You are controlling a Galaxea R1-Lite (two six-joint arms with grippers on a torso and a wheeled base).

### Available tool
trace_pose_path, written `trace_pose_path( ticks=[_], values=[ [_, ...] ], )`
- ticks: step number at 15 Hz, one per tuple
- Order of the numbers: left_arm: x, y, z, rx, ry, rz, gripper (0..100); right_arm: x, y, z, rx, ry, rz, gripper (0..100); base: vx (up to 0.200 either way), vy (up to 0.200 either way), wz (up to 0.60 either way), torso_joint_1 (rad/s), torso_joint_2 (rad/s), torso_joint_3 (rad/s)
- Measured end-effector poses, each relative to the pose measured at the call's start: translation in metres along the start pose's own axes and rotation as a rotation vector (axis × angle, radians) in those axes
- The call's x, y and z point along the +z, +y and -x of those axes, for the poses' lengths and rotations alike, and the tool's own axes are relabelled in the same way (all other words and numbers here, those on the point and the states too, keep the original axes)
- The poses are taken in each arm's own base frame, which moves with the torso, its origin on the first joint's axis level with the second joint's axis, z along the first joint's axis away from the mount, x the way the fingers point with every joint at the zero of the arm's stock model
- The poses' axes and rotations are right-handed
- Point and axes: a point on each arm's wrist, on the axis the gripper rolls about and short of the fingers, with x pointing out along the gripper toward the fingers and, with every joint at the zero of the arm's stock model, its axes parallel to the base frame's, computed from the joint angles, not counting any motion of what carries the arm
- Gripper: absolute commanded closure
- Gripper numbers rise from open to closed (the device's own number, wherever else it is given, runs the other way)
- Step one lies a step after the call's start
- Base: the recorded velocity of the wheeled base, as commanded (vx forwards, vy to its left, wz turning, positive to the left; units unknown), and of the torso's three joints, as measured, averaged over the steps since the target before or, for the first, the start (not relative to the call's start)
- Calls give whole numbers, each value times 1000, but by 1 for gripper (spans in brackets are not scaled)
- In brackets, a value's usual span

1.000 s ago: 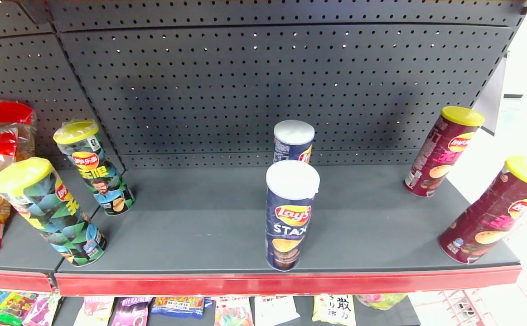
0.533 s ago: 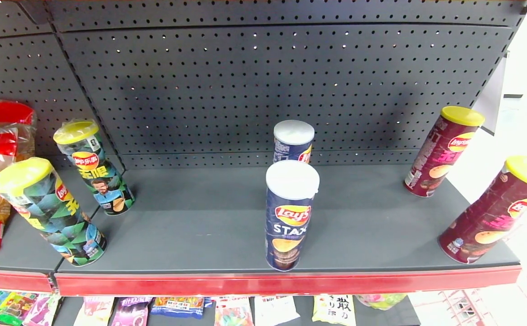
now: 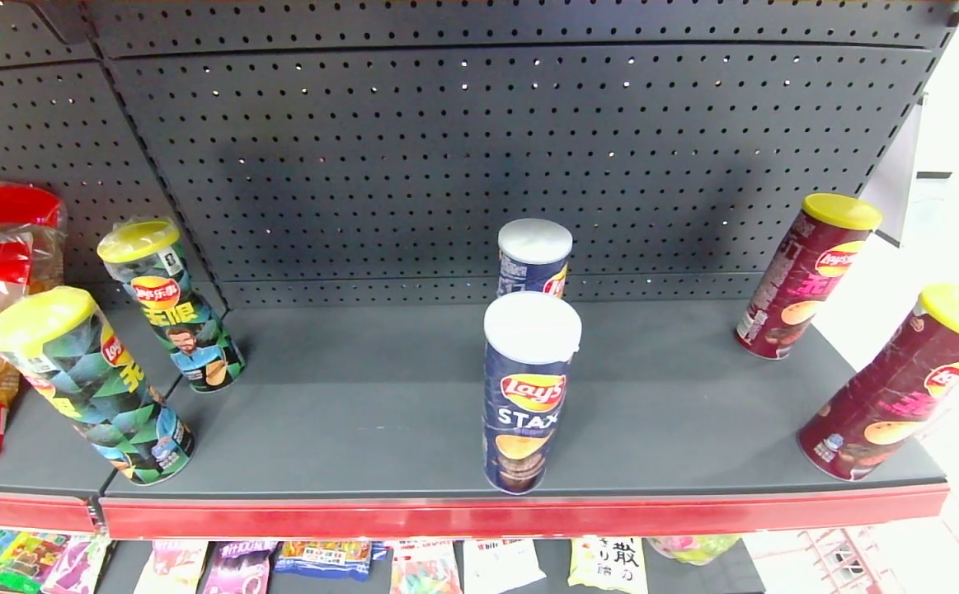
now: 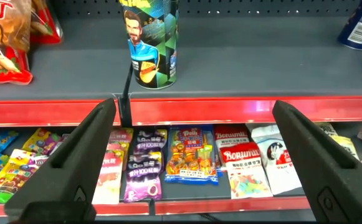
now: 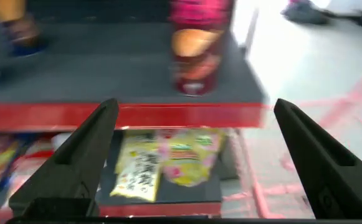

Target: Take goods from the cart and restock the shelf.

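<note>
The left end effector (image 4: 194, 109) and right end effector (image 5: 195, 107) hang with fingers apart, empty, facing the dark grey metal shelf (image 3: 380, 412). The next can is probably best gripped mid-body and stood upright beside the blue, white-lidded cylindrical can (image 3: 527, 396).

pale floor (image 3: 941, 247) marked with red lines (image 5: 318, 103).

Navy can (image 3: 526, 404); dark-grey shelf (image 3: 347, 412)

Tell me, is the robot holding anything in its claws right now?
No, nothing. The left gripper and the right gripper are both open and empty, facing the shelf.
</note>
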Motion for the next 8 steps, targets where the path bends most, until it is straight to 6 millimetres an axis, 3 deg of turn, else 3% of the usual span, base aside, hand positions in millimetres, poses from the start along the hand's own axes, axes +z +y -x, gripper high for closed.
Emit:
trace_pose_path(
  ticks=[2,4,8],
  values=[
    [0,0,0,0,0,0,0,-1,-1,0,-27,3,-55,0,0,0,0,0,0,0],
    [0,0,0,0,0,0,0,-4,3,0,139,25,-39,0,0,0,0,0,0,0],
    [0,0,0,0,0,0,0,-7,3,0,113,48,-30,0,0,0,0,0,0,0]
  ],
)
